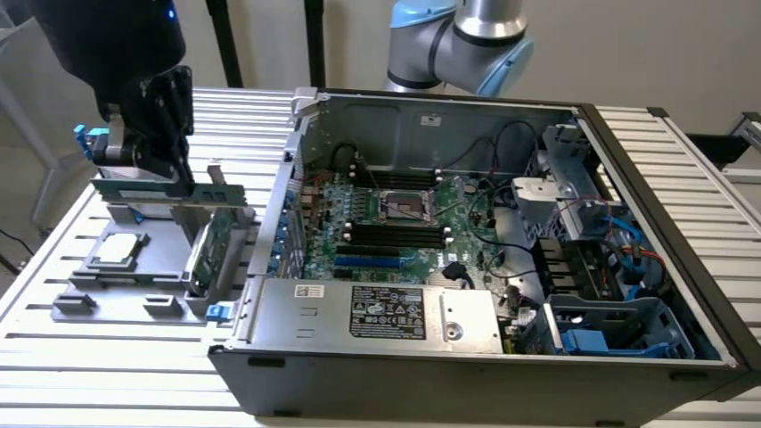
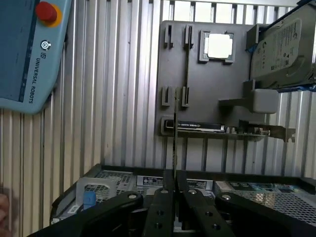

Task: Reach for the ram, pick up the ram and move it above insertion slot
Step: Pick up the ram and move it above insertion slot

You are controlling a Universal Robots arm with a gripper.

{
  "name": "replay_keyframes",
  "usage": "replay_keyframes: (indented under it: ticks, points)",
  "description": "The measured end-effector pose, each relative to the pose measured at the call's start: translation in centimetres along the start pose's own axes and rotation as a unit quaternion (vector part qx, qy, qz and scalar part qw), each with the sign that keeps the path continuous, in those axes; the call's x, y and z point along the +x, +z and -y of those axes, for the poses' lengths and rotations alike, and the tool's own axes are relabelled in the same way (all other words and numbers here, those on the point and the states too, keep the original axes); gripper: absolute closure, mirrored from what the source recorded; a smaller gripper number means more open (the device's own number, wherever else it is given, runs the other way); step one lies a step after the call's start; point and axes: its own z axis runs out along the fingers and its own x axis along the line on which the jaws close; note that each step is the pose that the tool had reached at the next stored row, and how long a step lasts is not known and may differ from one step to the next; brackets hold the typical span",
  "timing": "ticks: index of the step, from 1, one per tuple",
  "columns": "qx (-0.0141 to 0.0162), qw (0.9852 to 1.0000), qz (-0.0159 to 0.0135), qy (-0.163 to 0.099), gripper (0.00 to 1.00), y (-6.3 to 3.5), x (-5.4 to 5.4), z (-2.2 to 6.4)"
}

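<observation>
thin green ram [image 1: 134,190] clamped edge-on in gripper [image 2: 175,174], above grey holder [image 2: 207,94]

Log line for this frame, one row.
gripper: shut on thin green ram stick | position: over grey fixture tray | black memory slots: ram not above

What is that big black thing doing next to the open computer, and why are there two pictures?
That black thing is a robot arm's gripper, like a hand with two fingers. One picture comes from a camera standing nearby; the other from a camera on the robot's wrist, looking down past the gripper. The gripper is pinching the ram, a thin green memory stick, above a gray holder tray. Beside it sits an open computer case. Inside are long black insertion slots, where sticks like this go.
</observation>
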Motion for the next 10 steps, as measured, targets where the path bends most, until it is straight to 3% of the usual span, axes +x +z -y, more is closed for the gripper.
replay_keyframes:
  ticks: [10]
  points:
    - [-0.0009, 1.0000, 0.0001, 0.000, 0.87, -0.39, 0.2, 4.54]
